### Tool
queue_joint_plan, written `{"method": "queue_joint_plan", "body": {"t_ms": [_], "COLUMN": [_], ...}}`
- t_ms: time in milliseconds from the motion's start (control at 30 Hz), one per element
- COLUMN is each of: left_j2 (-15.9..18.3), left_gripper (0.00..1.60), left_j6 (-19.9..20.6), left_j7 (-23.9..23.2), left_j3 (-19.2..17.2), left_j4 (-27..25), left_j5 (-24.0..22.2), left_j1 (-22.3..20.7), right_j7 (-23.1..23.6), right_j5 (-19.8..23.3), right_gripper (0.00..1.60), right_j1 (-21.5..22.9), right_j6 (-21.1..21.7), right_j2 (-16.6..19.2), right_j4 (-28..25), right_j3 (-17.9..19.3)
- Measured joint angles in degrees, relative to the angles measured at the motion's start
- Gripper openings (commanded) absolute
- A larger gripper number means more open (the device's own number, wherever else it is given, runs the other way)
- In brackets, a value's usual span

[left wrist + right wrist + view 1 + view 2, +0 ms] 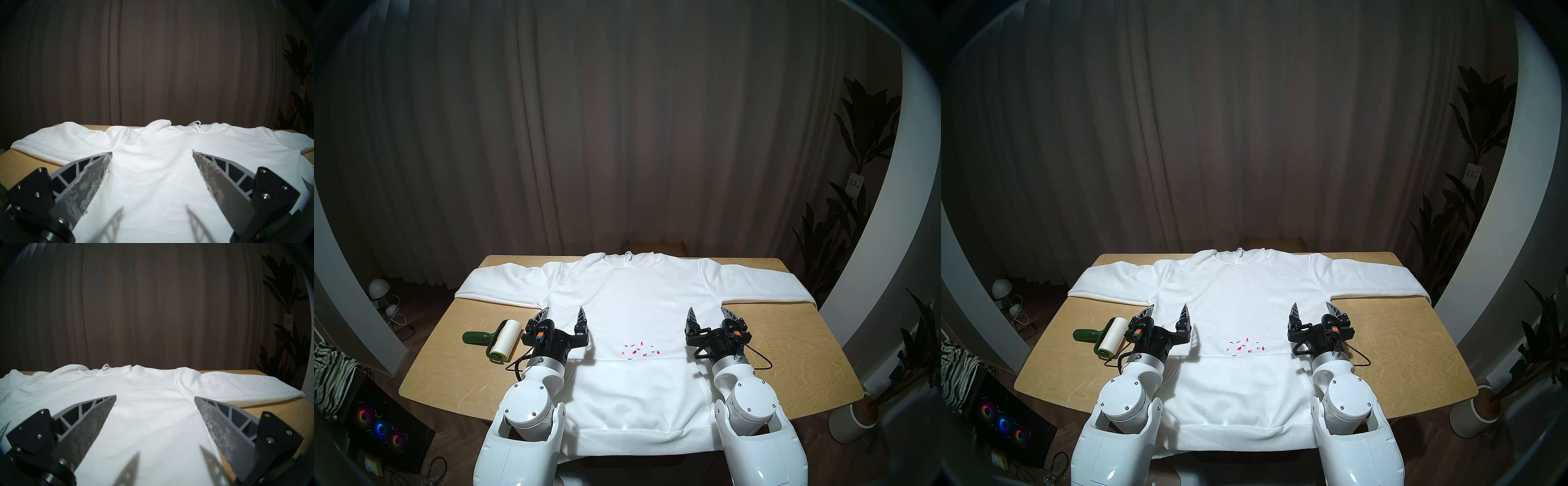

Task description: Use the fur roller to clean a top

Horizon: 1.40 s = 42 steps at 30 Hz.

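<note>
Start of task: my left hand (564, 311) and right hand (709, 313) hover spread and empty over the top (629, 305). Next, I grasp the roller (499, 341), left of the top.

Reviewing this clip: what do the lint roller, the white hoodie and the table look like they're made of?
Fur roller: a matte white drum, probably paper sheets, on a glossy dark green handle, likely plastic.
Top: soft matte white knit, apparently fleece or cotton jersey, with a ribbed hem and stitched pocket seams.
Table: light wood or plywood with visible grain and scratches, low sheen.
</note>
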Motion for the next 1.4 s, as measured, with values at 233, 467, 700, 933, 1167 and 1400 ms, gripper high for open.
{"method": "queue_joint_plan", "body": {"t_ms": [233, 467, 700, 933, 1167, 1400], "left_j2": [-0.8, -2.3, -4.0, -6.0, -7.7, -8.1], "left_gripper": [1.6, 1.6, 1.6, 1.6, 1.6, 1.6], "left_j6": [1.5, 2.2, 2.1, 5.2, 10.1, 15.2], "left_j7": [-1.1, -1.8, -3.1, -4.2, -5.6, -9.2], "left_j3": [-2.6, -6.2, -10.0, -14.7, -19.2, -22.5], "left_j4": [-3.1, -7.4, -11.4, -15.6, -16.9, -16.2], "left_j5": [-6.4, -17.9, -30.3, -43.4, -55.4, -65.8], "left_j1": [1.1, 2.9, 5.1, 7.4, 9.2, 11.1], "right_j7": [1.4, 2.0, 2.3, 2.6, 2.4, 1.7], "right_j5": [1.4, 1.9, 2.5, 3.1, 5.1, 10.5], "right_gripper": [1.6, 1.6, 1.6, 1.6, 1.6, 1.6], "right_j1": [-0.1, 0.0, 0.5, 1.1, 1.6, 2.3], "right_j6": [0.2, 0.3, 0.7, 0.8, 0.8, 2.2], "right_j2": [0.3, 1.0, 1.7, 2.0, 1.1, -0.5], "right_j4": [-0.2, 0.0, 0.7, 1.3, 0.6, -3.2], "right_j3": [0.4, 1.4, 2.8, 3.2, 3.7, 5.4]}}
